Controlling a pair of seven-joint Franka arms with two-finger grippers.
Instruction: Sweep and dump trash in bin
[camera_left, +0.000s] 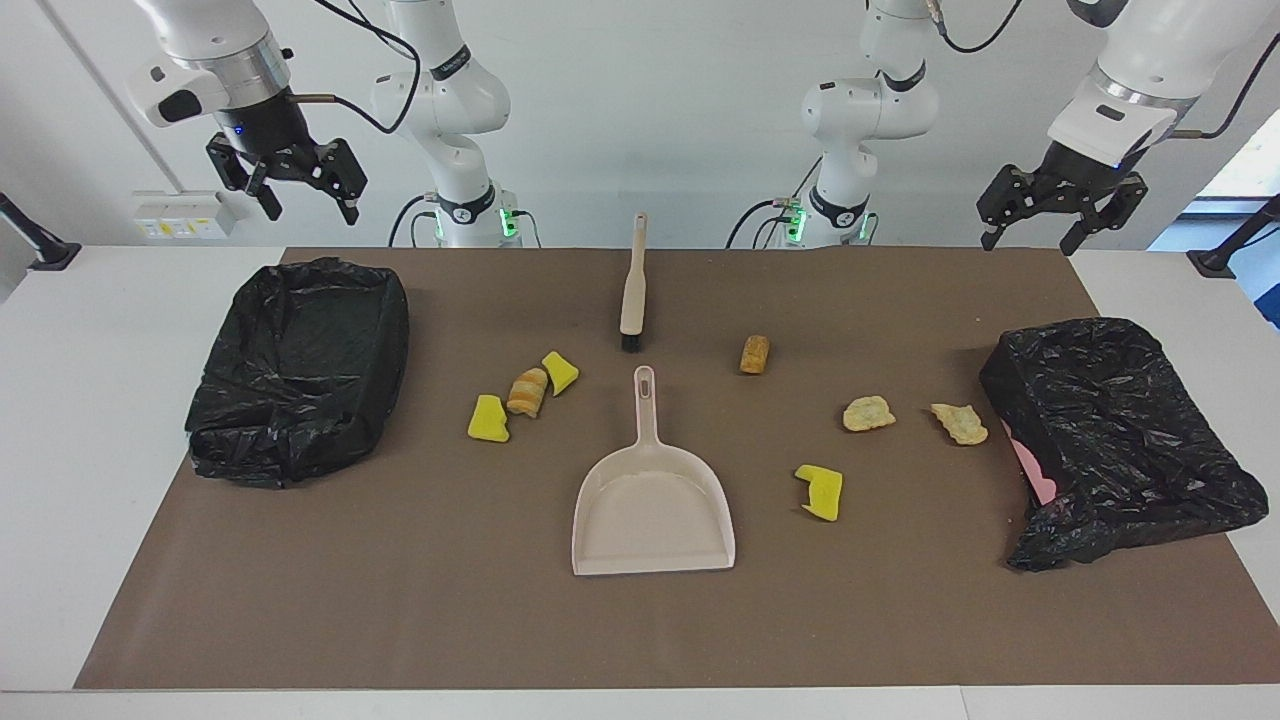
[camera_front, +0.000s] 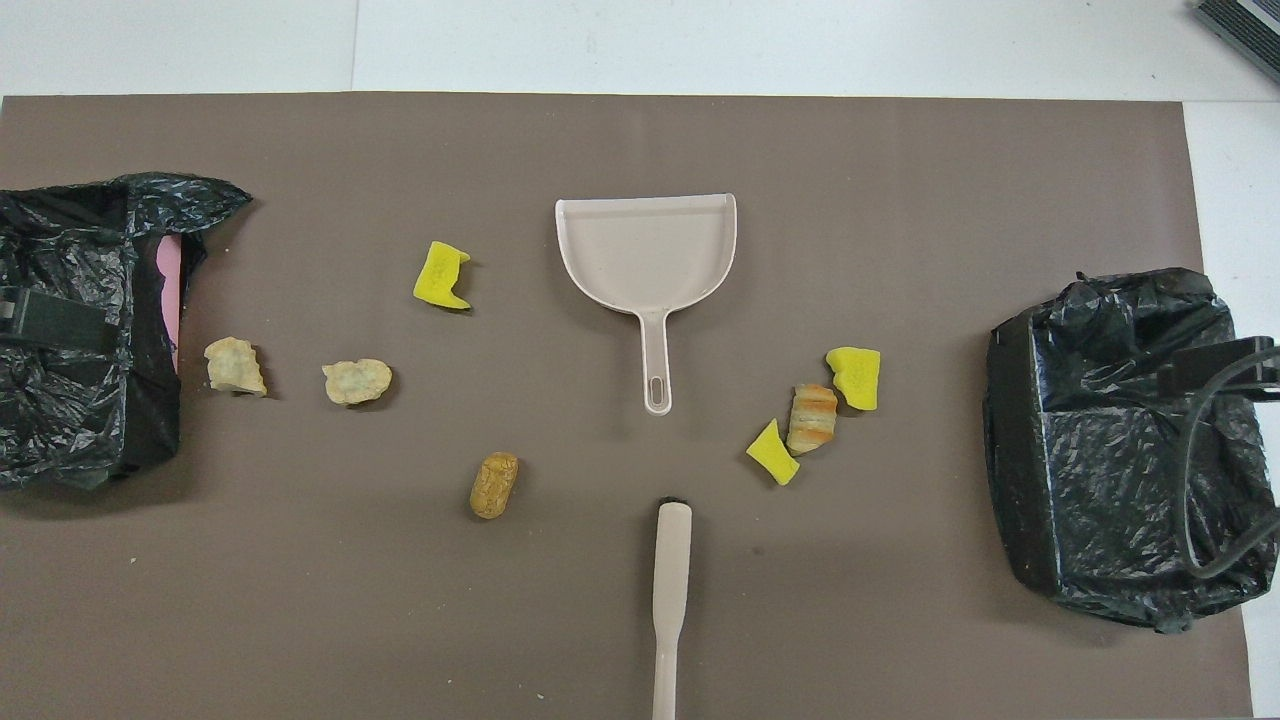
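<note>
My left hand (camera_left: 1062, 212) and right hand (camera_left: 290, 185) both hang spread and empty above the bench's (camera_left: 150, 340) left and right sides. On the brown mat (camera_left: 400, 600) the brush (camera_left: 633, 290) lies closest, the beige dustpan (camera_left: 652, 510) past it at 12 o'clock. The trash (camera_left: 523, 392), 7 scraps, lies scattered at the dustpan's 3 and 9 o'clock, between 2 black-lined bins (camera_left: 300, 370).
</note>
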